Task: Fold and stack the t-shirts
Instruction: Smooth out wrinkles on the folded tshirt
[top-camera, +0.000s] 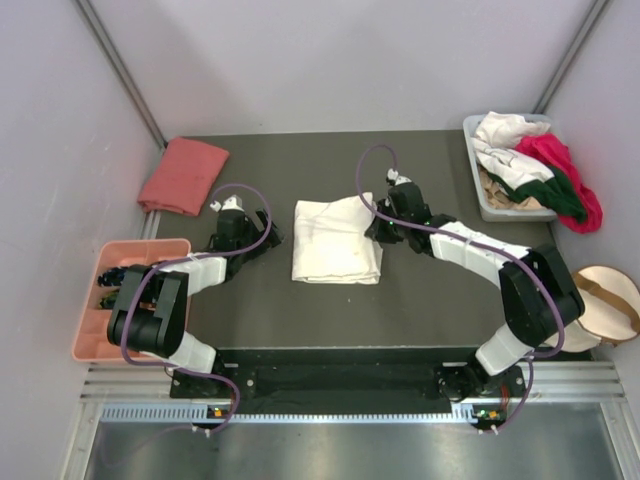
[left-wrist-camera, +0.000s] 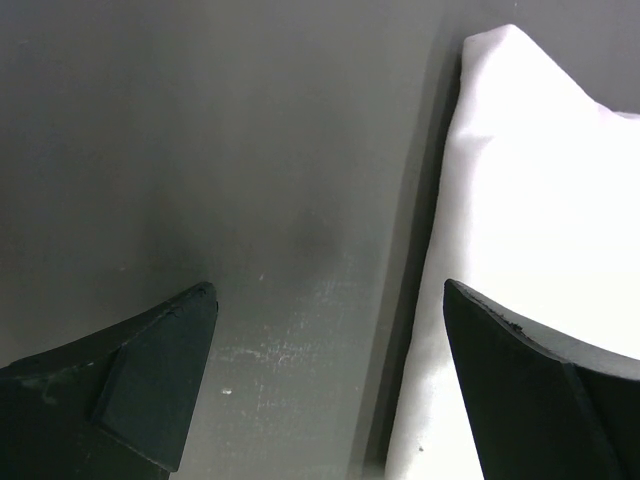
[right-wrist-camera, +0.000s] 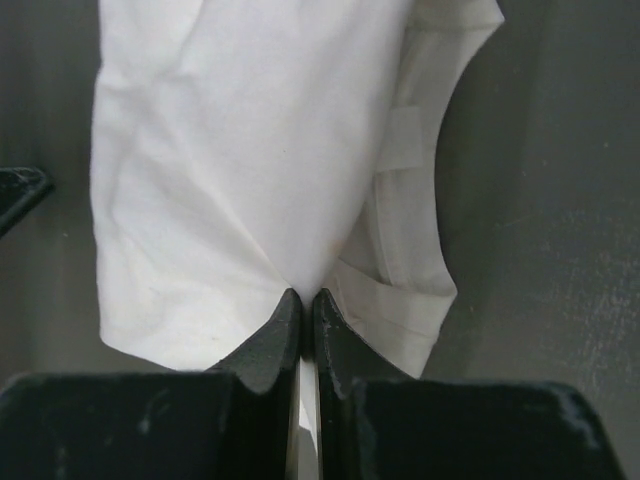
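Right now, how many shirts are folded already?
Done: the salmon-pink shirt, folded at the far left. In hand: the cream-white shirt mid-table, its edge pinched by the right gripper. Still to do: the white, magenta and green shirts heaped in the grey bin.

Table (top-camera: 280, 160): dark grey, matte, plain. Cream shirt (top-camera: 336, 240): off-white with a faint yellowish tinge from the top view, bright white in both wrist views, no print. Salmon shirt (top-camera: 183, 175): plain salmon-pink. Bin (top-camera: 490, 210): pale grey. Over it lie a white shirt (top-camera: 505, 130), a magenta shirt (top-camera: 560, 160) and a green shirt (top-camera: 565, 198), the green very dark, all unpatterned. Tray (top-camera: 85, 340): coral-pink. Pouch (top-camera: 600, 315): beige, strap (top-camera: 605, 290) tan. Arms (top-camera: 470, 250): black with white segments. Cables (top-camera: 245, 187): purple. Walls (top-camera: 60, 120): pale lilac-grey.
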